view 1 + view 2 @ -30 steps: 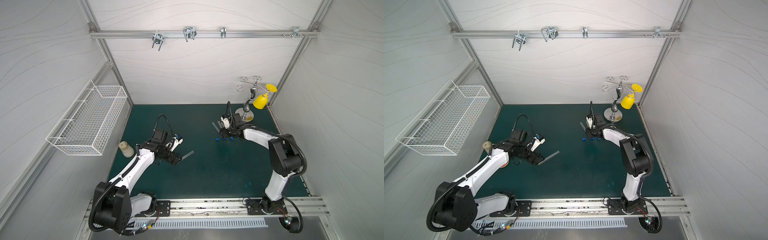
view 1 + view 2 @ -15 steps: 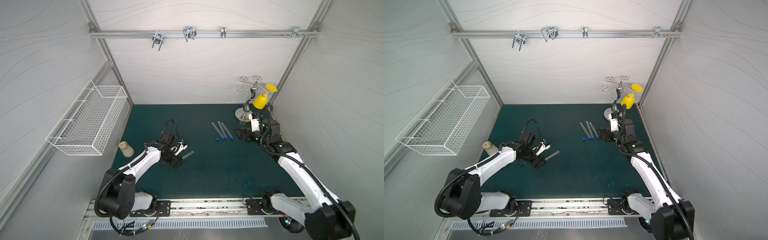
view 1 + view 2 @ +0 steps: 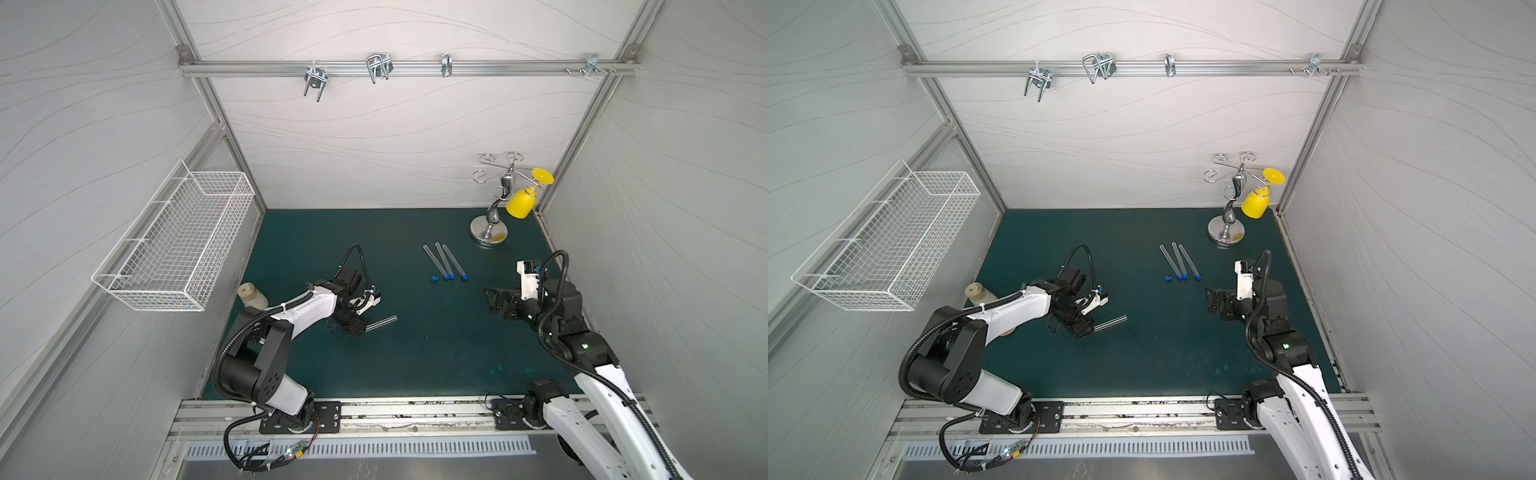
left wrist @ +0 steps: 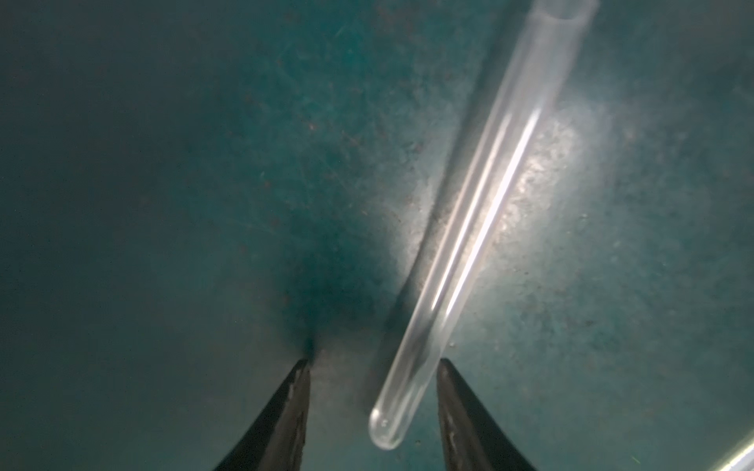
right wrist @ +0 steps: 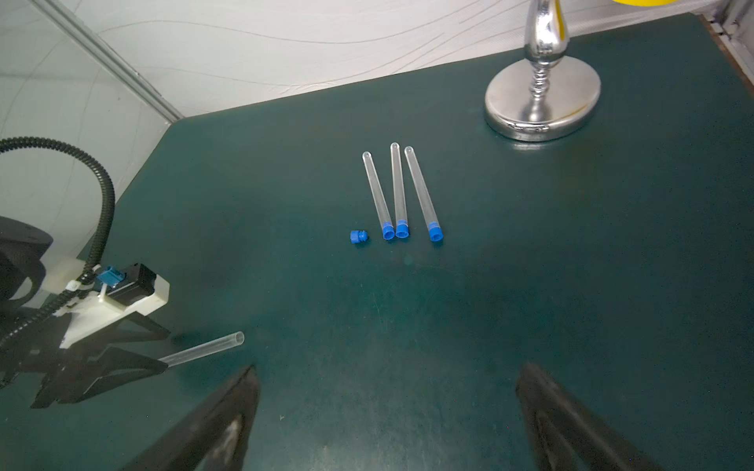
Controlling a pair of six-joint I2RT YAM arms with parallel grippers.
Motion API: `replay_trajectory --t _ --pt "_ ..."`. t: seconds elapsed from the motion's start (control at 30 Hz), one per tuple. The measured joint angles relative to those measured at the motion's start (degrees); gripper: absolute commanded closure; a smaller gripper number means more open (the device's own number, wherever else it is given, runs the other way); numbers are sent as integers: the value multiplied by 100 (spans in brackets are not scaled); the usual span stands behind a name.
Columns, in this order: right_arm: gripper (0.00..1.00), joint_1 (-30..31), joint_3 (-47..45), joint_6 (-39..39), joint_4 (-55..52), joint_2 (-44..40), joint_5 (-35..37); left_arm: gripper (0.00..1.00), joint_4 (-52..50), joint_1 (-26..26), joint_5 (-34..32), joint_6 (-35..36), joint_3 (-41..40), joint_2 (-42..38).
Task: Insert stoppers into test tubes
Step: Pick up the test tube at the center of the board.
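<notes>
Here, the left wrist view is showing what the top views are hiding. The left claw [image 4: 373, 363] is standing with its fingers apart, and the rounded end of the open tube [image 4: 469, 228] is lying between them on the desk [image 4: 163, 204]. One finger is sitting just beside the tube wall and the other is leaving a clear gap, so nothing is being clamped. In both top views the black body of the claw is covering that end. Only the far part of the tube is sticking out toward the middle of the desk, with its mouth pointing away from the arm.

The right wrist view is giving the side look: the tube is lying flat with its mouth open. It is also showing the rest of the set most clearly. Three stoppered tubes [image 5: 398, 187] are lying side by side near the chrome stand [image 5: 542, 93], each carrying a blue plug at the end farther from the stand. A loose stopper [image 5: 359, 236] is lying just beside the plugged end of the outer tube, on the side toward the left arm.

The right claw [image 5: 387, 371] is hanging with its fingers spread wide, holding nothing. It is well apart from the row, on the row's near side and to the right.
</notes>
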Motion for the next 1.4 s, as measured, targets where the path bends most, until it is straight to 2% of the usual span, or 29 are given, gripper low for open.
replay_trajectory --t 0.17,0.3,0.43,0.57,0.7,0.93,1.13,1.4 --pt "1 94 55 26 22 79 247 52 76 -22 -133 4 22 87" --pt "1 118 55 26 22 111 332 65 98 -76 -157 52 33 133" --pt "1 127 55 33 24 109 339 71 118 -151 -225 146 81 192" --pt "1 160 55 114 24 136 339 84 109 -225 -313 203 181 299" --pt "1 297 83 140 -2 286 345 92 111 -310 -374 280 236 350" --pt "1 555 315 164 -96 691 190 96 111 -437 -407 286 247 345" --pt "1 614 682 251 -188 1086 -417 96 -74 -553 -210 275 245 37" --pt "1 664 1176 815 -129 2310 -1895 98 -278 -560 461 420 214 -1478"
